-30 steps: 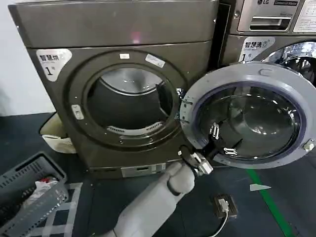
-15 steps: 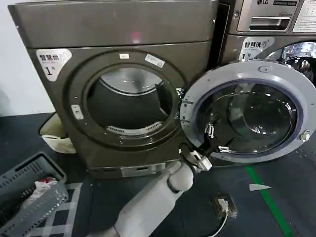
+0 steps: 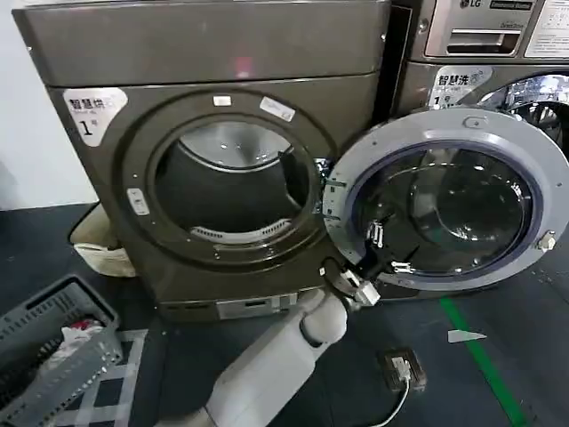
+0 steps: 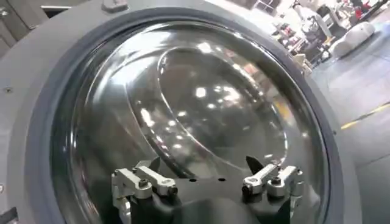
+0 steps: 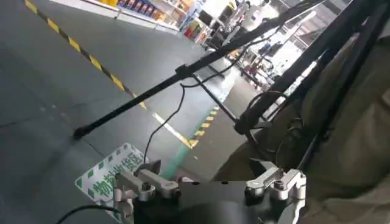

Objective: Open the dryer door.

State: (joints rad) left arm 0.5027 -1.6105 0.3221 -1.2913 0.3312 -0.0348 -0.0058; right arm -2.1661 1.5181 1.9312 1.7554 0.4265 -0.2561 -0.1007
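**One round door stands wide open beside the dryer**

One big bronze-grey metal dryer point(image 3: 213, 169) with a white sticker marked "1" is the landmark here. Its wide round drum opening is uncovered, and the steel drum inside is visible. The dryer door point(image 3: 449, 200), a large round porthole with dark tinted glass in the centre and a pale grey plastic inner rim, is swung fully out to the right of the dryer. It hangs on hinges at the right edge of the drum opening, and its inner side faces the camera. The door partly covers the front of the LG-labelled machine point(image 3: 484, 36) that stands to the right of the dryer.

The left gripper point(image 3: 382, 253) is in front of the lower left part of the door glass, near the hinge side. Its pale grey arm comes up from below the dryer's front. In the left wrist view the left gripper point(image 4: 210, 184) has its two fingers spread apart, with the curved glass of the door point(image 4: 201, 103) just ahead and nothing between them. I cannot tell whether the fingertips touch the glass.

The right gripper point(image 5: 210, 185) is also spread apart and holds nothing; it points at a grey floor with yellow-black stripes.

A grey plastic basket point(image 3: 53, 351) lies on the floor to the lower left of the dryer.
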